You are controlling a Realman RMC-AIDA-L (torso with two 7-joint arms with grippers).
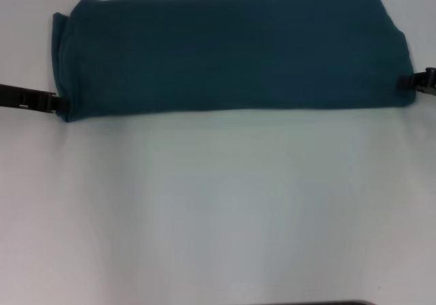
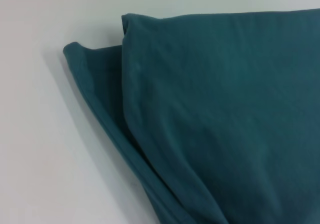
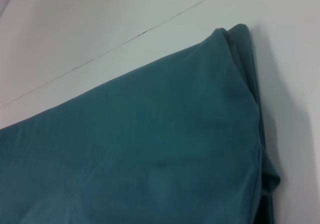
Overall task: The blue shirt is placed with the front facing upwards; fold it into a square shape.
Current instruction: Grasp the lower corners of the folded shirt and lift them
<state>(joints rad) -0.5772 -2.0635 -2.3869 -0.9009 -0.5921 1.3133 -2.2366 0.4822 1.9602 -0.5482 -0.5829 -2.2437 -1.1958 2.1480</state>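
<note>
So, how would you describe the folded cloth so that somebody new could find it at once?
Look at the white table, at its far half. There the blue shirt lies folded into a long band, running from the left end effector to the right end effector. It is the only dark teal thing there, showing no lettering.

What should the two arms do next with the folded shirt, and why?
Probably pull the two near corners apart and toward the near side, to straighten the band. The blue shirt lies as a long band, not yet square, with the left gripper and right gripper at its opposite near corners.
</note>
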